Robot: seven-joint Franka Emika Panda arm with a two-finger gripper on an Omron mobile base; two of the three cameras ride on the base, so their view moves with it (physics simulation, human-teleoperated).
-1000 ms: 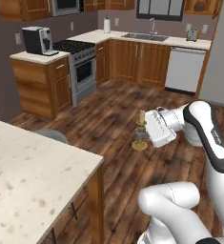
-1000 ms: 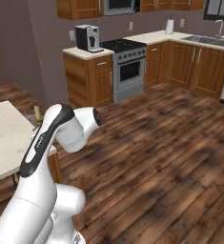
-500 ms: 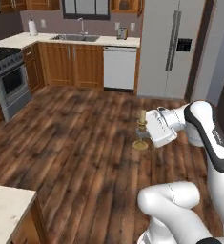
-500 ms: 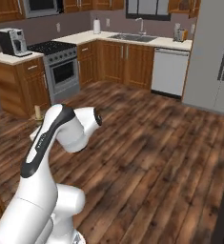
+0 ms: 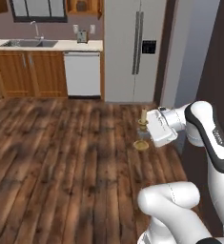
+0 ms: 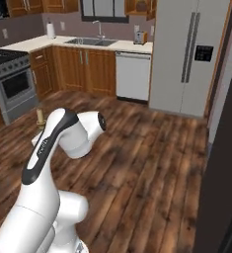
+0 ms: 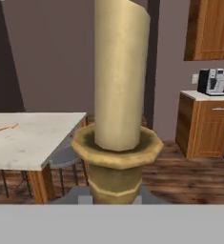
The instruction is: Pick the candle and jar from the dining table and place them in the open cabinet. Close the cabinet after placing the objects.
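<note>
Above the wood floor (image 5: pixel 61 157), the pincer (image 5: pixel 143 132) grips the upright candle (image 5: pixel 143 127).

Cream candle (image 5: pixel 143 125) upright on brass holder – clamped in hand (image 5: pixel 143 136).

Hand view: the candle (image 7: pixel 121 76) is cut off by the top edge, its tip unseen; the holder's lower stem and round base lie hidden below the frame. The dining table (image 7: pixel 32 138) runs off the left edge. Right base view: the arm hides all but the candle's (image 6: pixel 39 116) top. Left base view: the gripper (image 5: pixel 143 136) fingers are too small to make out.
</note>
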